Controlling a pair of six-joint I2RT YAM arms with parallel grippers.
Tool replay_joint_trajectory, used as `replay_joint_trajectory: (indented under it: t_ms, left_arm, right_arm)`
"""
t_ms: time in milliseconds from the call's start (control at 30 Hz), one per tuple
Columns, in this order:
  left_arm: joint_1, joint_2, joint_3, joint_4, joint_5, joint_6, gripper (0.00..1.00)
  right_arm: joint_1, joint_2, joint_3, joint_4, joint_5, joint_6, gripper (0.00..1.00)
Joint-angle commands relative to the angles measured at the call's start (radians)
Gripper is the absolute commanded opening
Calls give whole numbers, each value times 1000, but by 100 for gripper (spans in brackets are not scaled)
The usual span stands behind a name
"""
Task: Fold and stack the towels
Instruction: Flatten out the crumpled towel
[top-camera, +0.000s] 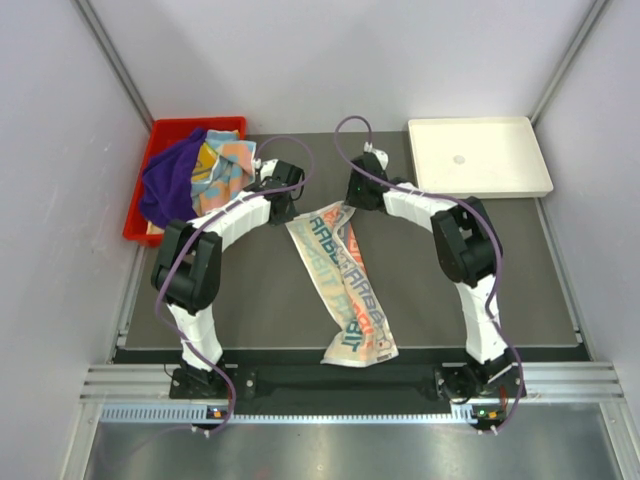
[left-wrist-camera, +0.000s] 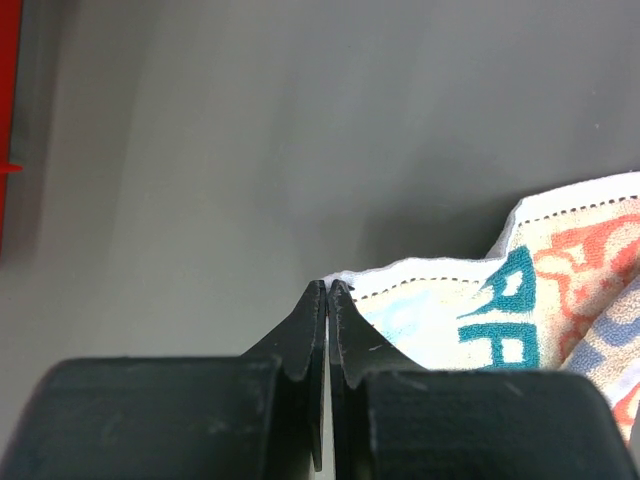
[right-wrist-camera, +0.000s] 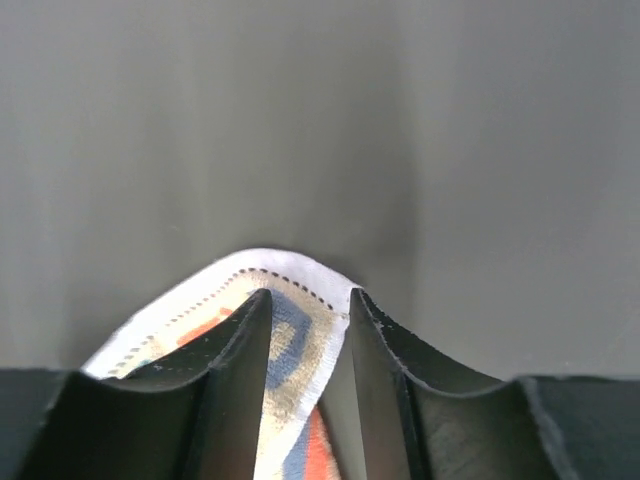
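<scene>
The lettered teal, orange and white towel lies as a long folded strip on the dark mat, running from between the two grippers down to the near edge. My left gripper is at its far left corner; in the left wrist view the left gripper is shut, with the towel's white hem pinched at the tips. My right gripper is at the far right corner; in the right wrist view the right gripper stands open, and the towel's corner lies loose between the fingers, against the right one.
A red bin at the back left holds a purple towel and a multicoloured one. A white shallow tray sits at the back right. Grey walls close in on both sides.
</scene>
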Motion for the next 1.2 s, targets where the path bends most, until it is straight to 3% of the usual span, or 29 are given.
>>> replay_joint_trajectory:
  t_ms: [0,333,733,967,1167]
  left_arm:
    - [8,-23,17,14,8,11,0]
    - [8,-23,11,18,16,16,0]
    - [12,-46,13,11,13,22,0]
    - [23,-73,-4,3,5,31,0]
    - [24,-81,-19,-2,12,30,0]
  right_arm:
    - [18,32,31,-53,49,12,37]
    - [24,22,-4,-43,87,6,40]
    - [30,17,-7,-64,126,-9,31]
    - [13,-32,-81,-21,140,-15,45]
    - [13,-18,-44,-41,120,-25,42]
